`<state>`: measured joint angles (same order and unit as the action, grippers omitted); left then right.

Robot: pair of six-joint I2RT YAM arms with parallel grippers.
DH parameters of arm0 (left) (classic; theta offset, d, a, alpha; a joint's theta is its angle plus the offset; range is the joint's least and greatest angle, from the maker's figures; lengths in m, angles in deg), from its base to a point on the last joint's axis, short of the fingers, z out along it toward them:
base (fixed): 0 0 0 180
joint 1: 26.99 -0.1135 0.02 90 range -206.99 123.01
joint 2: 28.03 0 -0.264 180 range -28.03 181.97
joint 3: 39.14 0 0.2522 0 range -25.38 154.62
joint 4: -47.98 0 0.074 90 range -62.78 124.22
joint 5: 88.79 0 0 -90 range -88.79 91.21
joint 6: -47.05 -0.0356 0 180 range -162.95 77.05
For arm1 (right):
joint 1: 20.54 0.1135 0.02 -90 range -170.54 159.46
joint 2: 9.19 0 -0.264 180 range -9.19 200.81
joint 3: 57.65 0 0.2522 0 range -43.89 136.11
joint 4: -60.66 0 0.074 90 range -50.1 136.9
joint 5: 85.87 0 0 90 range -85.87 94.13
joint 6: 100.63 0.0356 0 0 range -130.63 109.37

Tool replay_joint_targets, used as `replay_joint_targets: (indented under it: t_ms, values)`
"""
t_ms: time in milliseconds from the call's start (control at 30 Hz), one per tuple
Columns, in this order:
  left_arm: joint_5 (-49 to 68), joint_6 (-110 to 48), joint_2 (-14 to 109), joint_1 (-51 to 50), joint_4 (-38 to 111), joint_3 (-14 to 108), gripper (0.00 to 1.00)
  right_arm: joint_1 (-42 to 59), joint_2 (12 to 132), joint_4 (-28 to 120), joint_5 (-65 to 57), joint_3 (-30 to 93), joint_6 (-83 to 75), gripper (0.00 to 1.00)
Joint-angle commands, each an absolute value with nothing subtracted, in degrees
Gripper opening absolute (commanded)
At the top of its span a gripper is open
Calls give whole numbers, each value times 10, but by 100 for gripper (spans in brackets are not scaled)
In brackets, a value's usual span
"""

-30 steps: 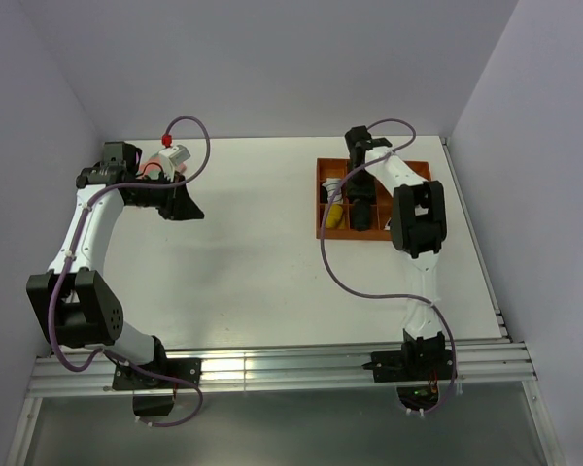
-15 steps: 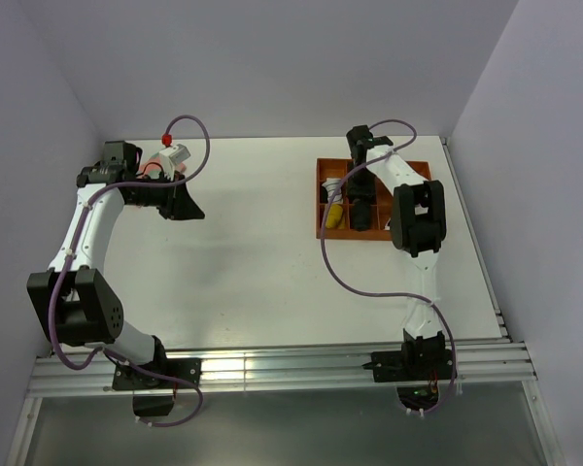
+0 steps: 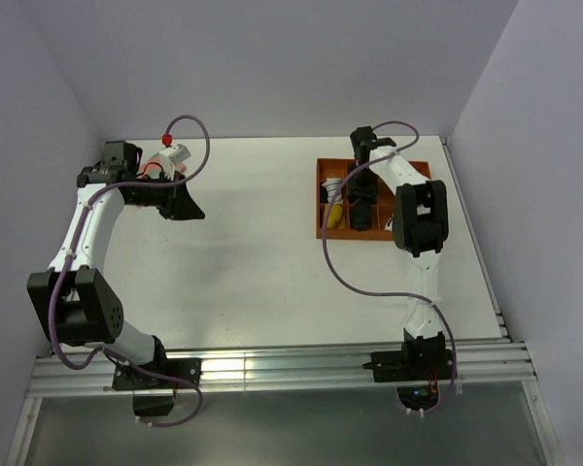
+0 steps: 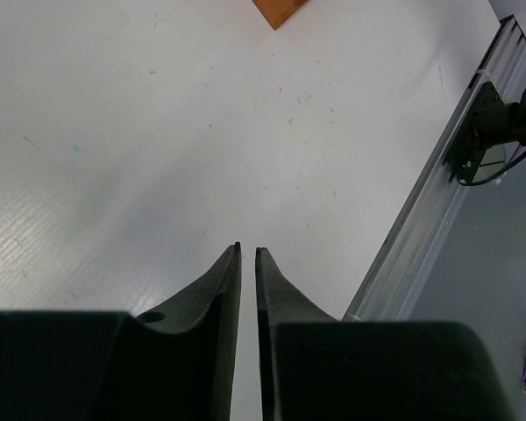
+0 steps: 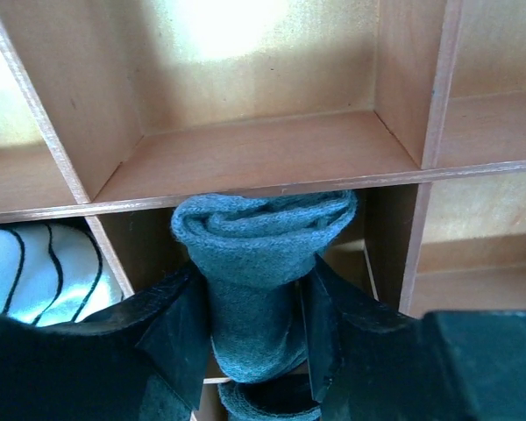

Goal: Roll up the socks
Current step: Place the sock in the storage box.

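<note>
My right gripper (image 5: 256, 270) is opening around the grey sock (image 5: 263, 232), which is rolled into a bundle and upright over a middle compartment of the orange wooden tray (image 5: 245, 153). The white sock with thin black stripes (image 5: 44, 272) lies rolled in the compartment to the left; it also shows in the top view (image 3: 330, 187). In the top view my right gripper (image 3: 361, 190) is over the tray (image 3: 420, 167). My left gripper (image 4: 247, 251) is shut and empty, hovering over bare table at the far left (image 3: 190, 210).
A small yellow rolled bundle (image 3: 336, 215) and a black rolled bundle (image 3: 363, 218) sit in the tray's near compartments. A metal rail (image 4: 430, 210) runs along the table's near edge. Walls close in the table on the left, the back and the right.
My right wrist has shifted slightly to the right over the tray. The left arm has not moved.
</note>
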<state>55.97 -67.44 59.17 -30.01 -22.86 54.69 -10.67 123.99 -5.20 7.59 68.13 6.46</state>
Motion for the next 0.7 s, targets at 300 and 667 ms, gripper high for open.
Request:
replay_joint_targets:
  t_ms: [300,667]
  values:
    - [574,-675,606,-296,-229,571,18,-95,1190,-44,44,657,76,66]
    - [572,-671,612,-292,-224,571,18,-95,1155,-56,52,665,78,67]
